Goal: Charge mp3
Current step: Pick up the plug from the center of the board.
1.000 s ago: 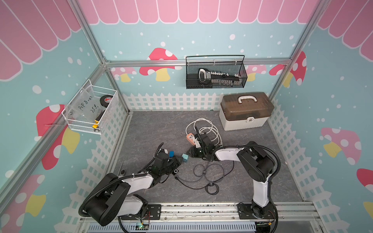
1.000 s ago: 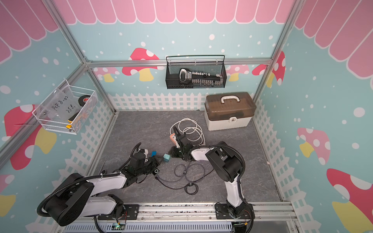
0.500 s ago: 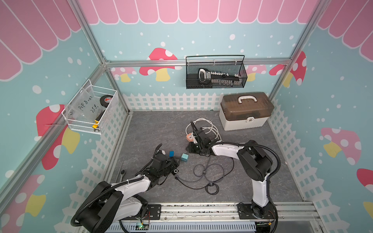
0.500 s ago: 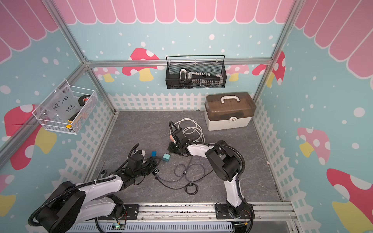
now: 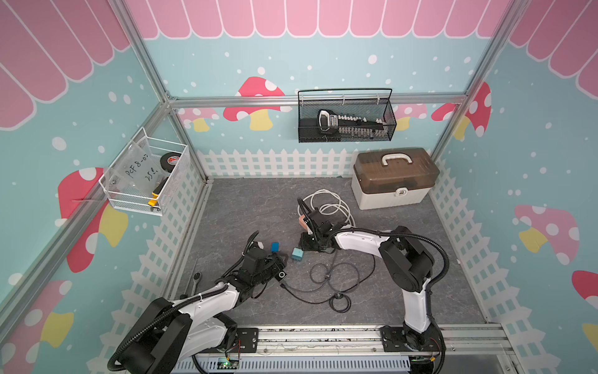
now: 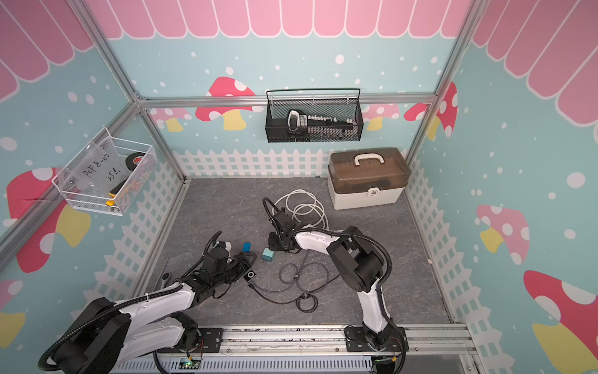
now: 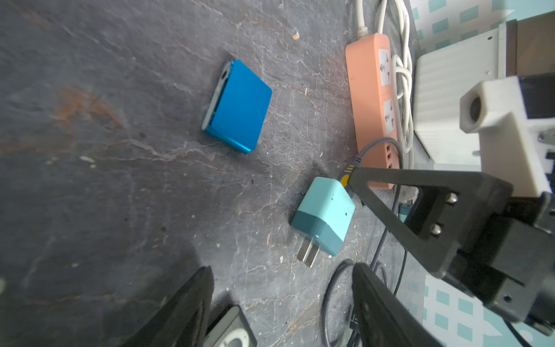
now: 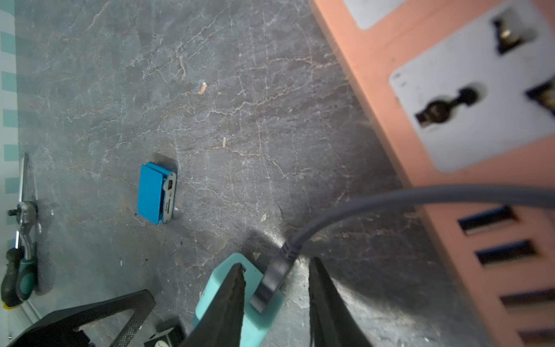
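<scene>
Risk lies at the charger (image 7: 322, 214): right jaws stand apart astride the cable plug (image 8: 270, 284), not yet pinching; we judge an off-centre squeeze could shove the charger. Left jaws, spread, flank the black player (image 7: 232, 332) near the charger, ungripped; any tug could shift it.

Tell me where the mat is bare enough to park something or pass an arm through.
Bare: far-left mat, from the back fence down to the blue player; also the right edge in front of the toolbox. Crowded: the middle, where power strip, white cord, teal adapter and looped grey cable bunch up.
</scene>
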`<state>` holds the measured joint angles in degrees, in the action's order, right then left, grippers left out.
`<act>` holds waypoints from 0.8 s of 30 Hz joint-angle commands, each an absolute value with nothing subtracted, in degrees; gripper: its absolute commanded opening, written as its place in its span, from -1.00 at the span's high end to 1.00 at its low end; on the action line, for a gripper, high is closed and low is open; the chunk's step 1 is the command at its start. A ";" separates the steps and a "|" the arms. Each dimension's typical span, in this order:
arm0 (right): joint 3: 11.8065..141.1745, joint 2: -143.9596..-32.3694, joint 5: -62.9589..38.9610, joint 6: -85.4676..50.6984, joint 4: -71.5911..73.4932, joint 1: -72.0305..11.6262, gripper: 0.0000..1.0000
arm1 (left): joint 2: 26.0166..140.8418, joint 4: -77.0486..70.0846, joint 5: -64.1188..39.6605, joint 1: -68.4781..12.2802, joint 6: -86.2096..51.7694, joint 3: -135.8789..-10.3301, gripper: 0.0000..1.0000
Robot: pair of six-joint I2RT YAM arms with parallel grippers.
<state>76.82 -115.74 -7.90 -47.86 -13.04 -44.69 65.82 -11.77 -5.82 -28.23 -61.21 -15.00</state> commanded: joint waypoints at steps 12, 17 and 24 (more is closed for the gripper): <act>81.56 -119.86 -7.20 -46.76 -17.79 -45.35 0.61 | 64.42 -10.49 -4.91 -27.95 -60.47 -14.38 -0.46; 84.29 -119.21 -8.20 -46.25 -18.97 -45.77 0.78 | 64.69 -10.86 -5.18 -27.93 -60.72 -14.76 -0.46; 86.06 -116.43 -10.00 -45.96 -19.62 -46.67 1.00 | 64.09 -13.96 -6.83 -27.94 -61.55 -14.53 -0.46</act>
